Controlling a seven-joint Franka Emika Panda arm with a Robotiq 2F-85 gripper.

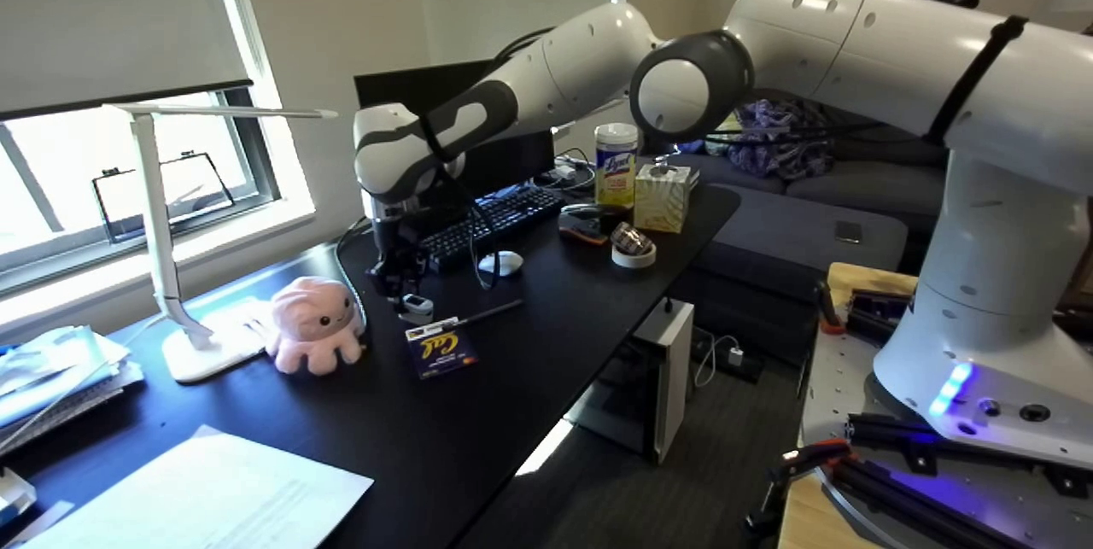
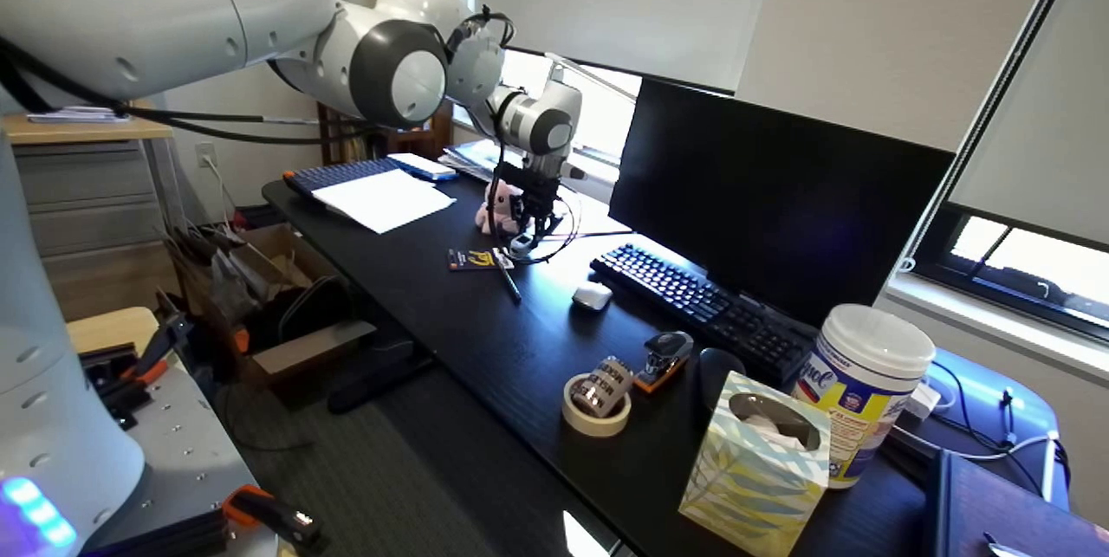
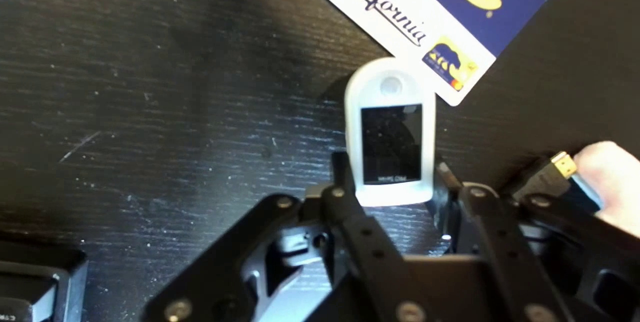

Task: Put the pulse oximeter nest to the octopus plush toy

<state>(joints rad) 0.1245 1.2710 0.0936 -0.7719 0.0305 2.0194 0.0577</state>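
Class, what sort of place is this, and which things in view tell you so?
Most likely an office or a home study; the pictures do not settle which. The desk, the monitor and the keyboard point that way.

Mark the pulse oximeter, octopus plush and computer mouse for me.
Pulse oximeter (image 3: pixel 391 141), wrist view: its dark screen.
Octopus plush (image 1: pixel 312 318), in an exterior view: its head.
Computer mouse (image 2: pixel 593 295), in an exterior view: its top.

there's the white pulse oximeter, dark screen up, near but apart from the upright, pink octopus plush!
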